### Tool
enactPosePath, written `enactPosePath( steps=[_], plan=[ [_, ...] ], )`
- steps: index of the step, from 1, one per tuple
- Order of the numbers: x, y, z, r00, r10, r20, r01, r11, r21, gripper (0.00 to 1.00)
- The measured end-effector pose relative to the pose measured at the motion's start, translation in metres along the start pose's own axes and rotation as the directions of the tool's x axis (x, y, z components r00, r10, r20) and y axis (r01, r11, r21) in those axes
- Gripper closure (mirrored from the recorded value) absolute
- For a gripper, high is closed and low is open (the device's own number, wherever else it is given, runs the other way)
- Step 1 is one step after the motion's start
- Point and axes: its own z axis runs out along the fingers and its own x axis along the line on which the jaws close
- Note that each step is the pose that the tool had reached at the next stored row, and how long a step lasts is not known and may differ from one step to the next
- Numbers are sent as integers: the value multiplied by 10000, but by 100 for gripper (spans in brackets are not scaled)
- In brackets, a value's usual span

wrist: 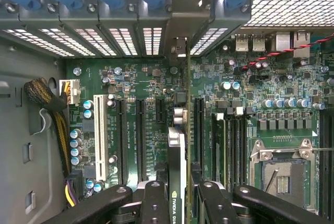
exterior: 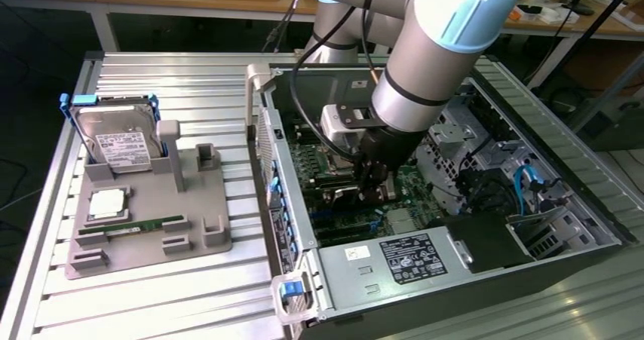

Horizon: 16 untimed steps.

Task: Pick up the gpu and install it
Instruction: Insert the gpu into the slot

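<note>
In the wrist view the gpu (wrist: 179, 145) stands edge-on over the green motherboard (wrist: 141, 78), a thin card with a green label on its black face. My gripper (wrist: 180, 205) is shut on it, and a black finger (wrist: 154, 203) presses each side. The card's far end reaches the rear slot openings (wrist: 177, 46) of the case. It lines up beside a long black expansion slot (wrist: 199, 130); whether it sits in a slot I cannot tell. In the exterior view my gripper (exterior: 370, 180) is down inside the open computer case (exterior: 302, 280), over the motherboard.
A white slot (wrist: 99, 135) and an open processor socket (wrist: 284, 177) flank the card. On the exterior view's left a grey holder (exterior: 201, 227) carries a silver hard drive (exterior: 116, 140), a processor (exterior: 108, 204) and a green memory stick (exterior: 141, 225). The power supply (exterior: 403, 258) fills the case's near end.
</note>
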Motion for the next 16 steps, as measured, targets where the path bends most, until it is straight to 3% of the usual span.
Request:
enactPosePath(
  steps=[16],
  plan=[
    [-11,0,0,10000,0,0,0,10000,0,73]
  ],
)
